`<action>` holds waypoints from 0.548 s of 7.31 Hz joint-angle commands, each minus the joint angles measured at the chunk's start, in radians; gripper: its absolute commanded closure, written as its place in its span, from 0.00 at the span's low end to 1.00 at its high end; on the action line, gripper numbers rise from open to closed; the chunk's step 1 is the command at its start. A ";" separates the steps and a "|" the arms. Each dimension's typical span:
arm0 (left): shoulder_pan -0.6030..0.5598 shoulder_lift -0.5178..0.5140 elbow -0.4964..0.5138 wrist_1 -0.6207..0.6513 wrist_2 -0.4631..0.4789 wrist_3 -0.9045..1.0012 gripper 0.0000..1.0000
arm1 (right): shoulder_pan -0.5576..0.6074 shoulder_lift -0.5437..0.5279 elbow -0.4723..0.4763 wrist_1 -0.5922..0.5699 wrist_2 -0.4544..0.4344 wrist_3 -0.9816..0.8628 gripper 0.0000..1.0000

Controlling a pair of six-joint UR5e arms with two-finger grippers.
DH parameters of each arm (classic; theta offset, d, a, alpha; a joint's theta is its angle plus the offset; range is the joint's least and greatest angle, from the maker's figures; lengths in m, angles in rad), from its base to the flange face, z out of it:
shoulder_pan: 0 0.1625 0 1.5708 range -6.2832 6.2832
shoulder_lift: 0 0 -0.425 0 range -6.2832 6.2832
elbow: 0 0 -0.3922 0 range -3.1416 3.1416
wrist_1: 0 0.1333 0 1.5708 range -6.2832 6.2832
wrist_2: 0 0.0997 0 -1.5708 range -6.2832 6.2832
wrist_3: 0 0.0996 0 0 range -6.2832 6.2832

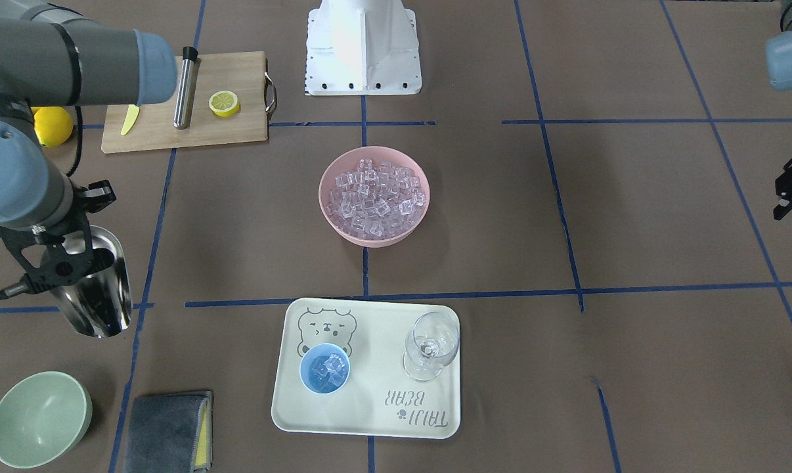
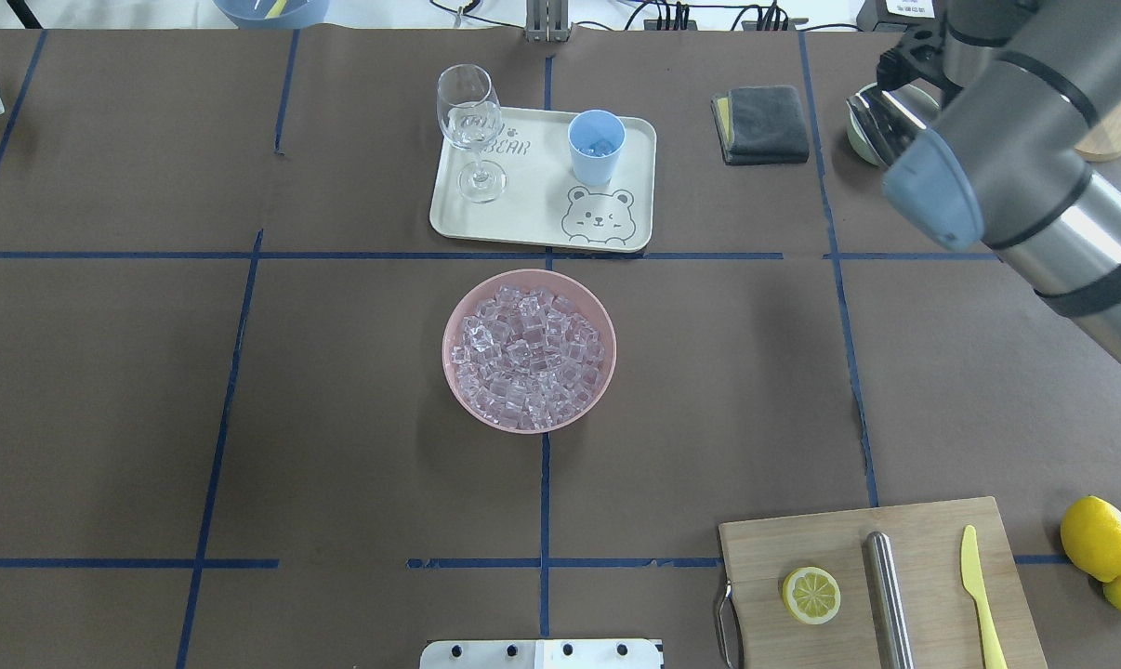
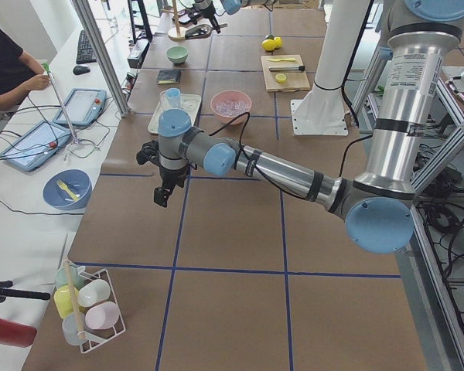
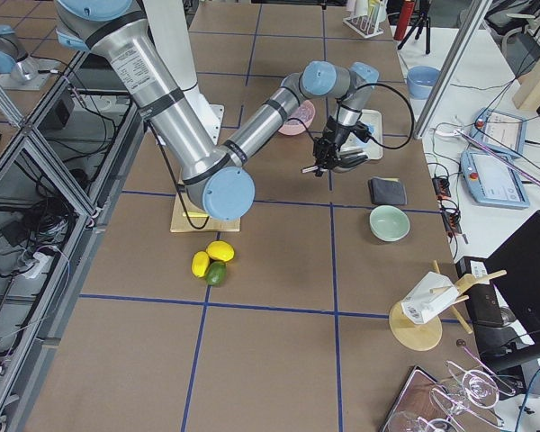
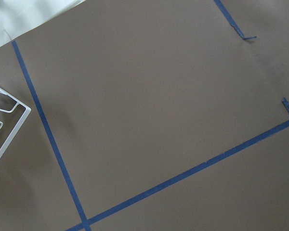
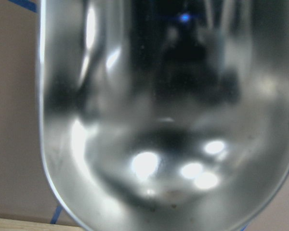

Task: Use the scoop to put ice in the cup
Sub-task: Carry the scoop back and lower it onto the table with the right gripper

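The scoop (image 6: 159,144) (handle hidden) is gripped by the right end effector (image 1: 74,246); the left end effector (image 1: 790,190) is wide open.

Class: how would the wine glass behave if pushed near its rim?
The wine glass probably tips: tall bowl, thin stem, small foot. Clear thin walls suggest it is fragile. It might slide on the smooth tray.

A brown worktop (image 2: 337,455) is crossed by blue tape lines (image 2: 77,563); a white bench (image 3: 15,232) is set beside it, past the left claw (image 3: 162,197).
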 commanded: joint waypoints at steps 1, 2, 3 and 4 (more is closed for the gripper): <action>-0.003 0.049 0.002 0.095 0.001 0.014 0.00 | 0.006 -0.214 0.105 0.184 0.063 0.065 1.00; -0.030 0.054 0.008 0.139 -0.001 0.032 0.00 | 0.018 -0.323 0.110 0.332 0.079 0.068 1.00; -0.082 0.063 0.009 0.223 -0.005 0.125 0.00 | 0.018 -0.444 0.110 0.534 0.086 0.109 1.00; -0.125 0.063 0.019 0.288 -0.002 0.191 0.00 | 0.015 -0.517 0.107 0.687 0.088 0.222 1.00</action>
